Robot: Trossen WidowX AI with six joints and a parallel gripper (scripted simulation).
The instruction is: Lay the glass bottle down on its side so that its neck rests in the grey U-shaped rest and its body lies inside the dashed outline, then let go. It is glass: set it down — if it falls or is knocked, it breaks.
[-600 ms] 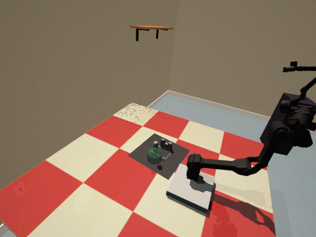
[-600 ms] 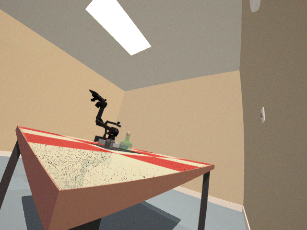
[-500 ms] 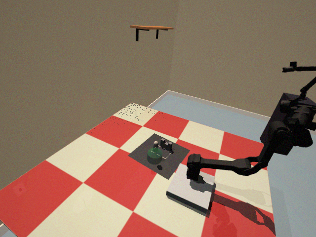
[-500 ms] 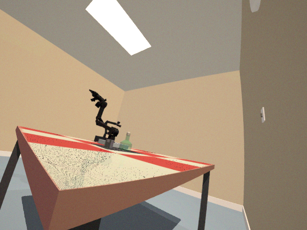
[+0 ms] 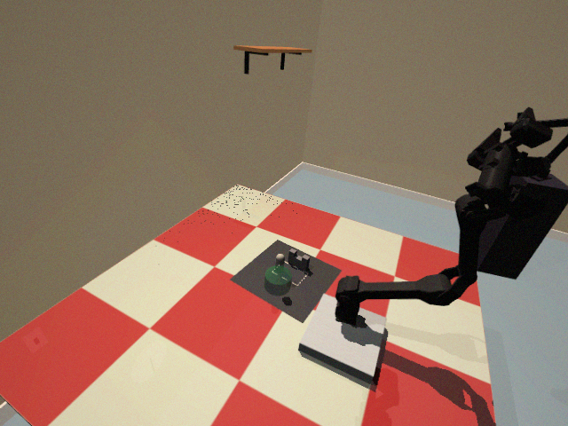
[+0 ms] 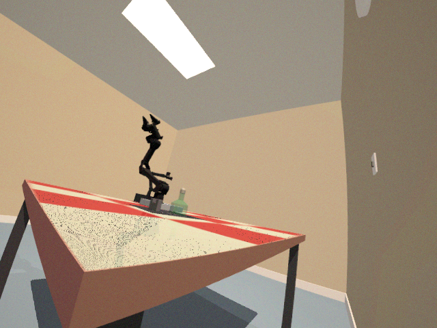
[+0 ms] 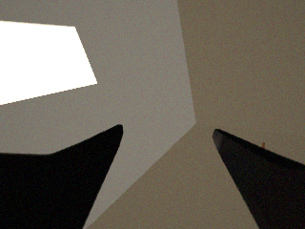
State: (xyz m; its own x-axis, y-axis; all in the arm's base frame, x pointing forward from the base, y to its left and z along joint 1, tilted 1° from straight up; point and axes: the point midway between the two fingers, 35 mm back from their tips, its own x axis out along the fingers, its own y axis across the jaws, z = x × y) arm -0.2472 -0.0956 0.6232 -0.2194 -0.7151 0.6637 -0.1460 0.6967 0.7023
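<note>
The pincer (image 5: 509, 130) (image 6: 147, 117) (image 7: 167, 131) is high up, way above the surface (image 5: 193, 366) (image 6: 212, 229). Its two fingers are wide apart and there is nothing between them. The wrist view looks past the fingers at bare walls and a bright light (image 7: 43, 62), so there is lots of room right around the tips.

The black arm (image 5: 394, 289) (image 6: 151, 152) bends up and away from the bottle (image 5: 277, 280) (image 6: 179, 204). Its low part is over the pale block (image 5: 342, 336) (image 6: 145, 201). This block is near one edge of the dark mat (image 5: 300, 311).

The bottle is green and stands straight up on the mat, well apart from the pincer. It is the only thing here that could hold a drink. I cannot tell if anything is inside it. Its pale top points up, so it is not lying down yet.

The grey rest (image 5: 299, 259) (image 6: 155, 205) is on the mat too, near the bottle, and no neck lies in it. The dashed outline (image 5: 296, 285) is between them, close to the bottle. The bottle hides some of it, so I cannot tell if its bottom goes over the line.

The mat is well inside the surface's edges. Red and cream squares go out past it on all sides. The far-off brown shelf (image 5: 272, 48) is up on the wall.
</note>
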